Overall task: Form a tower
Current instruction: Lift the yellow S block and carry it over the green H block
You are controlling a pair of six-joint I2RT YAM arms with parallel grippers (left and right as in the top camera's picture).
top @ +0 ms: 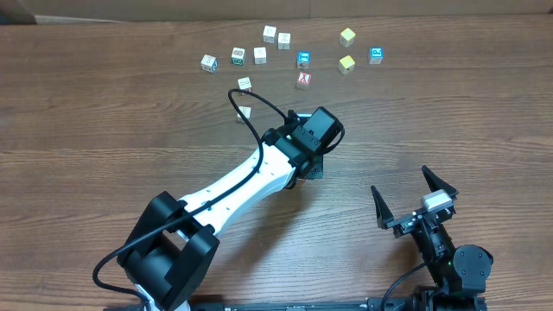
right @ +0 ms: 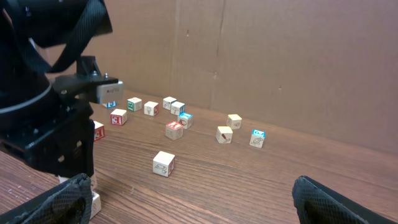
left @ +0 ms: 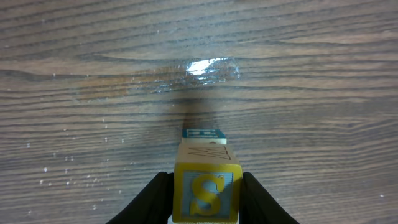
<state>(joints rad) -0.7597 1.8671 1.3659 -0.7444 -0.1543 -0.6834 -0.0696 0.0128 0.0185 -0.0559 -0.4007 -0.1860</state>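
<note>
In the left wrist view the tower is a short upright stack of small wooden cubes. Its top cube has a yellow frame and a yellow S on blue. Below it show a pale face and a blue-edged cube. My left gripper is shut on that top cube, with a black finger pressed to each side. From overhead the left gripper covers the stack. In the right wrist view the tower's lowest pale cubes peek out under the left arm. My right gripper stands open and empty, near the front right.
Several loose cubes lie scattered along the far side of the table, among them a yellow one, a blue one and a red-marked one. One pale cube lies close to the left arm's cable.
</note>
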